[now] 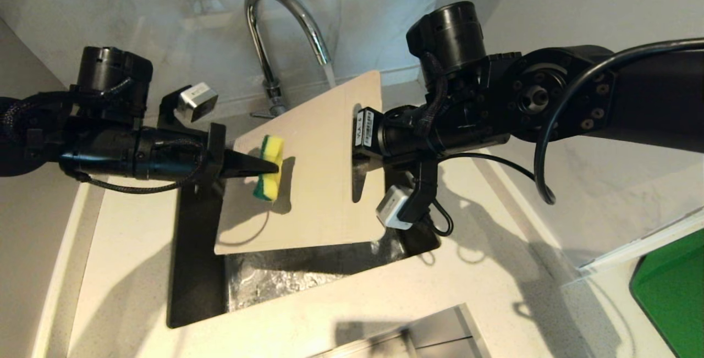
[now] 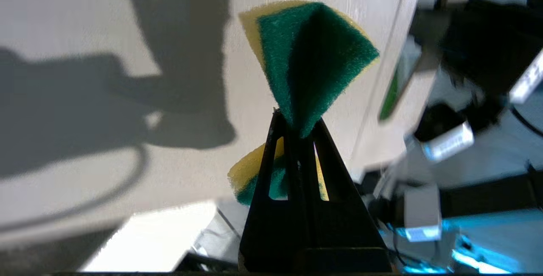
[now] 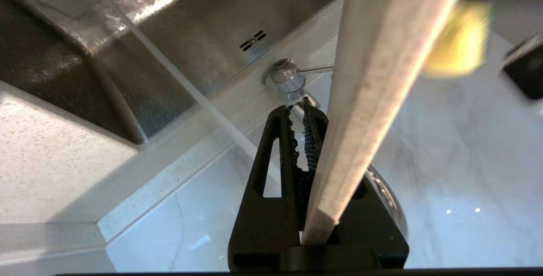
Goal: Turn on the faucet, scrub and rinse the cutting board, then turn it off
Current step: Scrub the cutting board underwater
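Both end effectors grip: left [image 1: 272, 168] sponge [image 1: 269, 168], right [image 1: 360, 152] cutting board [image 1: 319, 171].

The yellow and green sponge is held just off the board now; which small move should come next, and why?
Probably a short stroke of the yellow and green sponge across the pale beige cutting board. The left hand pinches it just off the face, the right hand holds the board over the sink, and water runs from the chrome gooseneck faucet.

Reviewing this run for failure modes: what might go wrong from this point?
The right gripper pinches only the cutting board's slotted edge above the sink; scrubbing pressure could lever it loose. The left gripper squeezes the sponge mid-body, so it might twist out. The faucet runs, inviting splashes.
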### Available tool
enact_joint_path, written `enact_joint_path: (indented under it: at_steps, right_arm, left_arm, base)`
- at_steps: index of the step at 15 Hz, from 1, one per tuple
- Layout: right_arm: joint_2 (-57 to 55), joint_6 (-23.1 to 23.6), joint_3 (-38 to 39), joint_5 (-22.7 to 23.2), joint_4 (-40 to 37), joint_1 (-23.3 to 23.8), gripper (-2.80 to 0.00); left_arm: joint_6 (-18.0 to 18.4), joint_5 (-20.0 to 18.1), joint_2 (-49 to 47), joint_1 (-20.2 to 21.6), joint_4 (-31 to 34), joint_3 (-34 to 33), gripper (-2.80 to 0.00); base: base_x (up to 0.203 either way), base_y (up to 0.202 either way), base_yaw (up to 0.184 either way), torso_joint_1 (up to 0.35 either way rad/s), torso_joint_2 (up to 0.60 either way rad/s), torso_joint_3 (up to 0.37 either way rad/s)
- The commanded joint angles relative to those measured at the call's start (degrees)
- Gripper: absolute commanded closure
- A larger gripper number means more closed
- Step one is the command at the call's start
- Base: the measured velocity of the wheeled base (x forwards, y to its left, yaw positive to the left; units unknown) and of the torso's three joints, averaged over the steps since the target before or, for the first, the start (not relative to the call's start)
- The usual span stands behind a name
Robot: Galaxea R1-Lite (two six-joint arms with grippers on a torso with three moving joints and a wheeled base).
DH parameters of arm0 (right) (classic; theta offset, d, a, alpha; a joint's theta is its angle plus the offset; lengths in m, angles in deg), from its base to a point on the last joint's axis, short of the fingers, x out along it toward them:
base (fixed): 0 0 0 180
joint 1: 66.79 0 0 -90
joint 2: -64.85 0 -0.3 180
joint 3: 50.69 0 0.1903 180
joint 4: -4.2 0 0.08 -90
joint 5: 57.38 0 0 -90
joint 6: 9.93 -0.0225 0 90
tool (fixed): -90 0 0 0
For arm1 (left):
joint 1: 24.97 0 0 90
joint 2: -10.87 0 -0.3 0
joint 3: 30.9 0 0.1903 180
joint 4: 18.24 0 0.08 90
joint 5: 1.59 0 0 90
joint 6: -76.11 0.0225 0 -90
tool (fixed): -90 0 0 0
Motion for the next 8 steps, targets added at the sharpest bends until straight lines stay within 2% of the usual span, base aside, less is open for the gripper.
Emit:
enact_joint_path:
  at_steps: [1,6,8]
  right_arm:
    - [0.3,0.9,0.1,0.2,-0.1,0.0,0.0]
    - [0.4,0.8,0.3,0.2,-0.1,-0.1,0.0]
    - [0.2,0.5,0.6,0.2,0.9,-0.5,0.0]
  left_arm:
    - [-0.1,4.1,-3.7,-1.6,0.3,5.3,0.0]
    - [-2.9,5.0,-7.7,-3.2,2.3,14.8,0.0]
    - [-4.1,5.1,-8.5,-3.8,3.0,16.6,0.0]
  base:
    - [0.0,0.0,0.0,0.0,0.0,0.0]
    - [0.0,0.0,0.0,0.0,0.0,0.0]
    - [0.0,0.0,0.0,0.0,0.0,0.0]
